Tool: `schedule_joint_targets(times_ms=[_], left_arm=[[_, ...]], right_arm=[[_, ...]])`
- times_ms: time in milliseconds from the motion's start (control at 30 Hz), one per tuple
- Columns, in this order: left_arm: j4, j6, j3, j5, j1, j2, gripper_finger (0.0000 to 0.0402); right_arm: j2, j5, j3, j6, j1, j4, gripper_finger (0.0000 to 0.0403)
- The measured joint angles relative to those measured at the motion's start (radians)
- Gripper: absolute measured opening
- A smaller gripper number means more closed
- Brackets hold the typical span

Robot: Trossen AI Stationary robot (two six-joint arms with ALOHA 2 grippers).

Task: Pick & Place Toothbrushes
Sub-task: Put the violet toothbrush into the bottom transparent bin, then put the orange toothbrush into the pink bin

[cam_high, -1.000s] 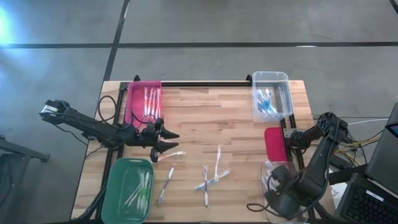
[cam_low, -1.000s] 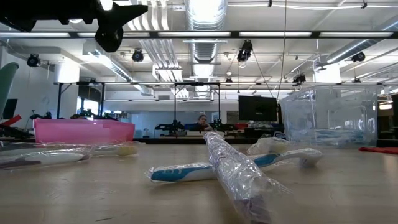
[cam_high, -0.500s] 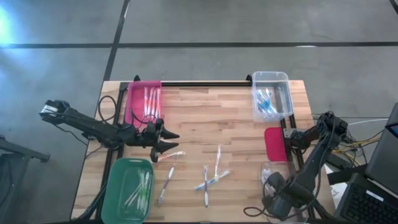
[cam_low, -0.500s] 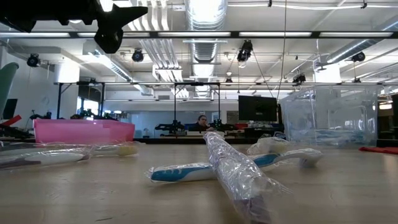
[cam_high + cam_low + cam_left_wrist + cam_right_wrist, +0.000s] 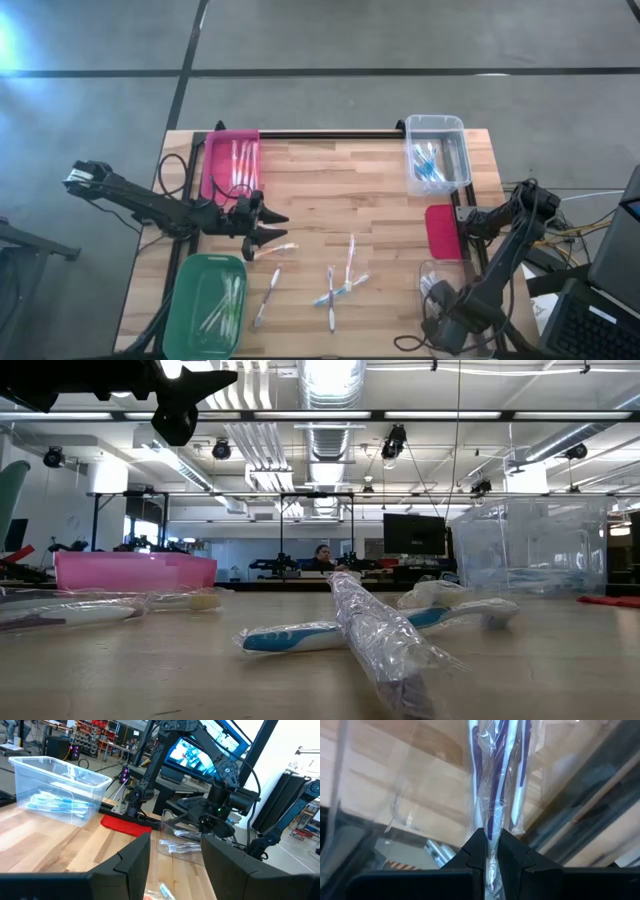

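Right gripper (image 5: 489,851) has its jaws pinched on a wrapped purple toothbrush (image 5: 492,785) over the clear bin (image 5: 440,275) at the desk's near right: lower inside before releasing; left gripper (image 5: 268,226) hovers mid-left, jaws apart.

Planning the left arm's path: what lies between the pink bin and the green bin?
In the high view, the left gripper, open, sits between the pink bin and green bin.

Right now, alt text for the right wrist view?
The right pincer is shut on a wrapped toothbrush with purple accents, its clear wrapper running away from the fingertips. It hangs over a clear bin, with the wooden table showing beyond.
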Motion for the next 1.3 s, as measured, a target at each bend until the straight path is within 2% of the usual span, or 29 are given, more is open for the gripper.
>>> schedule_joint_targets(times_ms=[200, 467, 933, 1033, 1167, 1233, 1300], left_arm=[[0.000, 0.000, 0.000, 0.000, 0.000, 0.000, 0.0181], [-0.001, -0.002, 0.000, 0.000, 0.000, 0.000, 0.0181], [-0.001, -0.004, 0.000, 0.000, 0.000, 0.000, 0.0181], [-0.001, -0.004, 0.000, 0.000, 0.000, 0.000, 0.0181], [-0.002, -0.004, 0.000, 0.000, 0.000, 0.000, 0.0181], [-0.002, -0.004, 0.000, 0.000, 0.000, 0.000, 0.0181], [-0.003, -0.004, 0.000, 0.000, 0.000, 0.000, 0.0181]], right_arm=[[0.000, -0.004, -0.058, 0.000, 0.002, 0.061, 0.0031], [0.000, -0.094, -0.100, 0.000, 0.003, 0.061, 0.0051], [-0.014, -0.105, -0.045, -0.017, 0.005, 0.039, 0.0132], [-0.035, -0.105, 0.005, -0.011, 0.005, -0.021, 0.0143], [-0.058, -0.082, 0.103, 0.014, 0.005, -0.197, 0.0147], [-0.059, -0.018, 0.161, 0.014, 0.006, -0.304, 0.0144], [-0.059, 0.105, 0.211, 0.010, 0.005, -0.387, 0.0136]])
